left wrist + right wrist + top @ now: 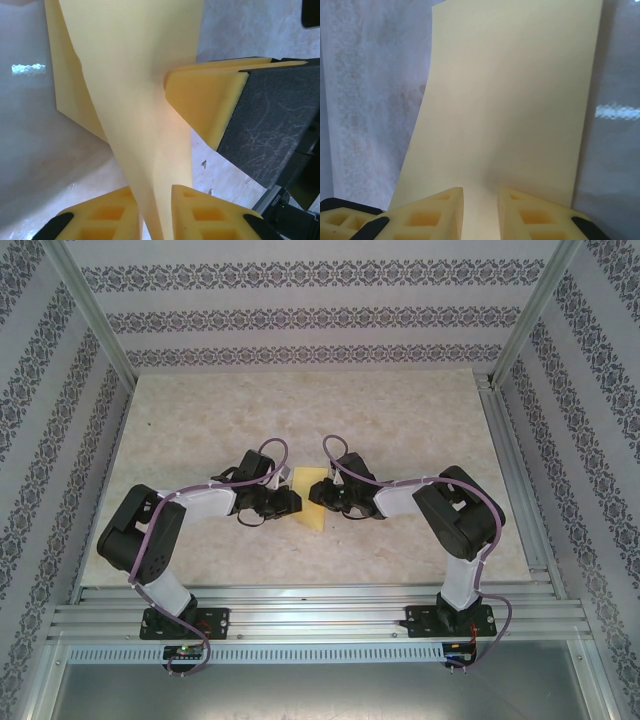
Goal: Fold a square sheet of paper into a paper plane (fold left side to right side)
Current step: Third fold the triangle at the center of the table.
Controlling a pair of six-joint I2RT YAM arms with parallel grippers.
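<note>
1. While I watch from the overhead camera, the marble-patterned table point(200, 430) spreads out ahead of both bases, walled in by patterned panels point(320, 315).
2. Both arms reach inward: the left arm point(150, 530) and the right arm point(460, 515) bend toward each other, and their wrists nearly meet near the table's middle.
3. Between them is the square sheet of paper point(313, 498), a small yellow shape from overhead. On the left wrist camera the sheet point(135, 75) rises away from the fingers as a bent, twisting panel. On the right wrist camera the sheet point(515, 100) shows broad and face-on, its left edge curving.
4. The left gripper point(295, 502) meets the sheet's left side, and the right gripper point(330, 502) meets its right side.
5. On the left gripper point(156, 197), the fingers point(210, 215) stand close together and the paper runs down into the narrow gap between them. I cannot tell whether they pinch it.
6. On the right gripper point(480, 197), the fingers point(435, 212) likewise flank a narrow gap filled by paper. Whether they clamp it, I cannot tell.
7. The right fingertips touch the sheet's face in the left wrist view.
</note>
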